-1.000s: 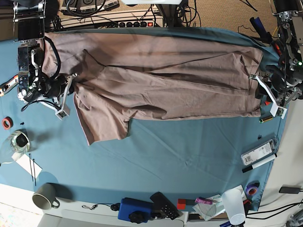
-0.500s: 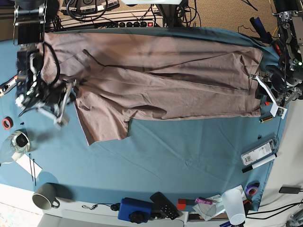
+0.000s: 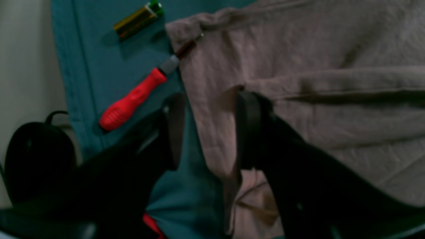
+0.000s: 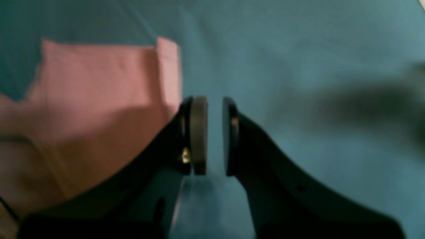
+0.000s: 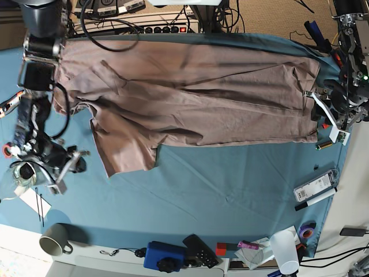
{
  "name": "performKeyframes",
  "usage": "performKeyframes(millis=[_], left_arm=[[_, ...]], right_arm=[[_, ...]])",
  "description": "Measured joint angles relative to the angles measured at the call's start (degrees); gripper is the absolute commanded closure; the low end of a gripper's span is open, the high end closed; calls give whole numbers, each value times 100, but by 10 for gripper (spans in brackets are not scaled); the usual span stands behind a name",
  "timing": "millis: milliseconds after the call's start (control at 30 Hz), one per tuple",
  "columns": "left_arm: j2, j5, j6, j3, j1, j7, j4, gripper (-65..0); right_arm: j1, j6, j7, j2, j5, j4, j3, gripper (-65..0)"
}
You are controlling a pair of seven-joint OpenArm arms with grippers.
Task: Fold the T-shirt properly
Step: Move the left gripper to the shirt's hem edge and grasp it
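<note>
One T-shirt (image 5: pixel 190 98), mauve, spread over one teal tablecloth (image 5: pixel 230 190). Two grippers: left gripper (image 3: pixel 207 131), right gripper (image 4: pixel 215 136). One red-handled screwdriver (image 3: pixel 136 98) and one battery (image 3: pixel 137 18), both just beside the shirt edge in the left wrist view. One grey mug (image 5: pixel 56 239) at the near corner, one white cup (image 5: pixel 285 251) lying near the opposite near corner. Two tape rolls: one red roll (image 5: pixel 7 150), one purple roll (image 5: pixel 307 232). One black marker (image 5: pixel 315 199), one clear flat case (image 5: pixel 315 186) beside it. One blue box (image 5: pixel 164 257), one black remote (image 5: pixel 200 251). One power strip (image 5: pixel 164 27) past the far edge. Small clutter by the white cup too blurred to count.
</note>
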Motion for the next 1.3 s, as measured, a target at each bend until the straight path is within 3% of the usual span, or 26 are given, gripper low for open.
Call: performKeyframes(millis=[233, 267, 500, 700, 833, 933, 1000, 1300], left_arm=[[2, -2, 0, 0, 0, 0, 0, -260], [0, -2, 0, 0, -2, 2, 0, -260], [2, 44, 0, 0, 0, -33, 0, -260], [2, 210, -9, 0, -92, -448, -61, -260], [0, -2, -20, -2, -420, -496, -507, -261], [9, -232, -564, -2, -715, -452, -1123, -260], [15, -245, -723, -2, -990, -439, -1473, -260], [4, -527, -730, -7, -2002, -103, -2835, -260]], right_arm=[[411, 52, 282, -487, -898, -1344, 17, -91], [409, 55, 459, -520, -874, -1408, 20, -91], [435, 52, 282, -566, -813, -1504, 20, -91], [422, 57, 186, -566, -804, -1497, 22, -91], [411, 55, 181, -566, -774, -1486, 26, -91], [411, 55, 175, -564, -774, -1486, 26, -91], [409, 55, 175, -566, -772, -1486, 26, -91], [409, 72, 157, -564, -772, -1482, 26, -91]])
